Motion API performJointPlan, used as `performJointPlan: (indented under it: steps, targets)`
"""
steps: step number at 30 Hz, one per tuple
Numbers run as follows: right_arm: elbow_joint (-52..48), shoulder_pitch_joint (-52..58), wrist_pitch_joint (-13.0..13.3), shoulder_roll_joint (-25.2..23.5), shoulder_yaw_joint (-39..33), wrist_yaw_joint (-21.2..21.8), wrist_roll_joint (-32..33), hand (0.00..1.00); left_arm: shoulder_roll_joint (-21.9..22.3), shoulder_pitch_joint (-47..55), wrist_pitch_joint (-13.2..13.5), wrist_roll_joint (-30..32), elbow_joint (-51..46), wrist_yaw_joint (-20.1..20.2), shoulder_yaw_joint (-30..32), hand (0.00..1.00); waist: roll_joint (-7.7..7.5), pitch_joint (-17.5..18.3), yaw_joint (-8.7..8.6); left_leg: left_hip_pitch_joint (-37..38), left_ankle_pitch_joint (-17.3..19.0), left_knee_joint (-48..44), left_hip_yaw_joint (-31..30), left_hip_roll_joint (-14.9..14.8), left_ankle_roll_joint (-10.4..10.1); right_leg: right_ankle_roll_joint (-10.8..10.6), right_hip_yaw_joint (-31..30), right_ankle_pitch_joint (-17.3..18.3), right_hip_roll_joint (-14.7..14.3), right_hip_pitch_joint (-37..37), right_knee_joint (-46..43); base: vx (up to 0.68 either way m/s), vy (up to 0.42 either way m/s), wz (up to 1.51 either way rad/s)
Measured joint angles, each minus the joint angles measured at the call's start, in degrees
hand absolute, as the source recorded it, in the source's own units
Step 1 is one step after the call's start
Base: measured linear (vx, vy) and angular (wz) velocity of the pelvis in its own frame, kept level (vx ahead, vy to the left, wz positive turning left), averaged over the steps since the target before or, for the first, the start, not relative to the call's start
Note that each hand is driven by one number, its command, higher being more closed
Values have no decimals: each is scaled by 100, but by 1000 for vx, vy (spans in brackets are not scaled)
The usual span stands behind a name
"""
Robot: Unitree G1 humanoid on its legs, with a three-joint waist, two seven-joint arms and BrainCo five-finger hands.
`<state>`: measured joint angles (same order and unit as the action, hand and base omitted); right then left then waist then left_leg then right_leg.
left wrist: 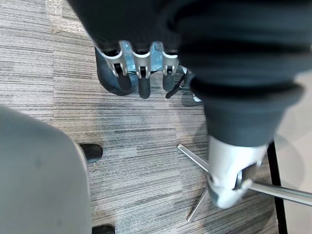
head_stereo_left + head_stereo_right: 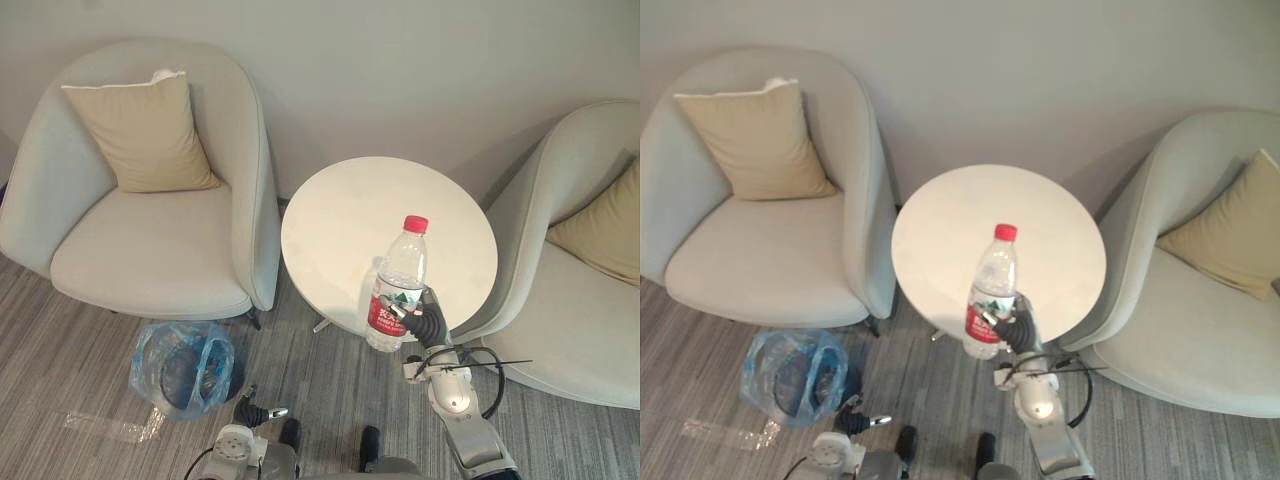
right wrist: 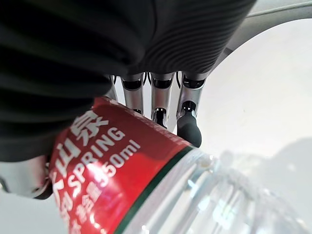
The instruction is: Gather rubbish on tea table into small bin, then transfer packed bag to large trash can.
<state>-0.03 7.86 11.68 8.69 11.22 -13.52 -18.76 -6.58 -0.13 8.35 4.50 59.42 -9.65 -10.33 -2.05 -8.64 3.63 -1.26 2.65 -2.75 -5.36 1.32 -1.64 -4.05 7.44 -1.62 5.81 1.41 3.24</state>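
Grey striped carpet (image 2: 60,360) all over, with a round white tea table (image 2: 350,215) squeezed between two pale armchairs, the left one (image 2: 150,260) and the right one (image 2: 570,330). Each has a beige cushion on it ( (image 2: 145,130) and (image 2: 605,230)). The table's right edge sits just beside the right chair's side, so it's tight there. The left edge has a narrow gap to the other chair.

The tabletop is bare white apart from the plastic water bottle (image 2: 398,285) with its red cap and red label. It's upright at the near edge, and the right hand (image 2: 428,322) is wrapped round its lower part. I can't tell if the base is on the table or just off it.

The small bin (image 2: 185,365), lined with a bluish clear bag, stands on the carpet in front of the left armchair, off the table's near-left side, with open floor between the two. A clear plastic wrapper (image 2: 105,427) lies flat on the carpet nearer than the bin. The left hand (image 2: 255,412) hangs low beside the bin, fingers loose with nothing in them.

The right wrist view gets you right up on the label, with the fingers (image 3: 187,122) curled against it and the white tabletop behind. The left wrist view adds the table's metal legs (image 1: 282,191) splayed on the carpet.
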Motion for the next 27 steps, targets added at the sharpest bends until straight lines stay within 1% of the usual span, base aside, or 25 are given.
performJointPlan:
  steps: [1, 2, 4, 8, 10, 14, 15, 16, 17, 18, 19, 20, 21, 22, 23, 24, 25, 27]
  targets:
    - [-103, 43, 0, 0, 32, 0, -124, 100, 3, 0, 2, -1, 52, -5, -38, 0, 9, 10, -7, 29, 0, 4, 39, -6, 0, 0, -34, -41, -2, 63, 45, -33, 14, -17]
    - [-211, 94, 8, 0, 77, -1, -159, 100, 3, -2, 1, -4, 96, -6, -49, 0, 17, 27, -42, 58, 0, 3, 61, -28, 0, 3, -56, -85, -4, 72, 100, -43, 10, -19]
    - [-328, 119, 8, 6, 136, 0, -161, 100, 3, -2, 2, -2, 104, -8, -89, 0, 23, 31, -50, 131, 1, 15, 180, -56, -1, 11, -163, -121, -28, 84, 103, -50, 6, -25]
    - [-381, 171, 11, 45, 200, -2, -163, 100, 6, -5, 8, -4, 193, -12, -120, 0, 41, 76, -82, 137, 0, -4, 179, -60, -3, 21, -170, -139, -48, 99, 109, -30, 0, -4]
    - [-381, 177, 11, 59, 277, -4, -164, 100, 5, -9, 13, -4, 206, -13, -210, 0, 82, 78, -84, 137, -6, -35, 130, -54, -12, 25, -129, -142, -55, 175, 119, -19, -5, 12]
    - [-598, 170, 21, 99, 380, -39, -164, 100, 71, -24, 49, -6, 198, -15, -217, 0, 294, -1, -82, -31, -31, -179, 15, -76, -42, 31, 61, -137, -42, 133, 45, -62, -13, 23]
    - [-642, 155, 76, 99, 379, -80, -163, 100, 106, -23, 75, -5, 179, -13, -221, 0, 380, 14, -83, -293, -63, -322, 25, -100, -89, 69, 158, -75, -39, -118, -190, -98, -22, 35]
    - [-646, 109, 76, 122, 378, -92, -164, 100, 117, -20, 89, -9, 139, -11, -224, 0, 431, -3, -81, -463, -94, -346, 8, -132, -96, 139, 224, -10, -57, -310, -411, -127, -24, 30]
    - [-649, 99, 76, 131, 379, -95, -164, 100, 118, -19, 88, -4, 122, -10, -236, 0, 433, -2, -88, -500, -49, -256, 16, -153, -73, 150, 278, 0, -55, -357, -463, -105, -28, 25]
    - [-649, 86, 74, 152, 386, -96, -164, 100, 117, -14, 82, 3, 103, -11, -274, 0, 440, 3, -92, -441, 18, -8, 230, -252, 40, 167, 439, 0, -49, -399, -495, -114, -43, 62]
    - [-667, 85, 74, 100, 397, -113, -160, 100, 96, -30, 74, 119, 229, -1, -314, 0, 294, 63, -206, -317, 241, 459, 869, -257, 385, 208, 723, 21, 170, -438, -437, -69, -9, 81]
    - [-680, 62, 93, 111, 359, -127, -160, 100, 98, -71, 66, 170, 250, 5, -311, 0, 245, 50, -271, -314, 255, 336, 1197, -289, 374, 212, 834, 18, 274, -446, -440, -58, 6, 116]
    - [-682, 66, 107, 149, 255, -182, -159, 100, 137, -119, 28, 287, 261, 8, -379, 0, 247, 26, -340, -453, 248, -214, 1855, -491, 383, 218, 1102, 22, 357, -431, -489, -27, 50, 108]
    - [-683, 132, 101, 198, 121, -263, -159, 100, 221, -58, 7, 334, 257, 7, -490, 0, 420, 117, -359, -313, 3, -266, 2273, -727, 142, 175, 1306, 64, 270, -360, -495, -27, 41, 102]
    - [-673, 135, 99, 219, 89, -296, -157, 100, 283, -5, -1, 350, 254, 6, -520, 0, 524, 161, -390, -186, -89, -16, 2275, -783, -181, 146, 1415, 88, 198, -324, -495, -3, 78, 88]
    - [-629, 136, 74, 150, 86, -338, -157, 100, 291, 1, -9, 422, 244, 2, -560, 0, 505, 186, -395, -38, -370, 381, 2154, -694, -224, 124, 1485, 80, 229, -266, -494, -19, 90, 64]
    - [-558, 87, 75, 67, 153, -335, -157, 100, 253, 8, 0, 453, 181, 1, -612, 0, 430, 145, -347, 86, -527, 662, 2040, -617, -191, 88, 1555, 75, 261, -226, -489, -36, 86, 51]
    - [-275, -100, 74, -54, 312, -327, -155, 100, 182, -4, 17, 454, 135, -10, -672, 0, 323, 123, -315, 148, -612, 793, 2050, -566, -147, 52, 1563, 53, 301, -209, -490, -51, 72, 14]
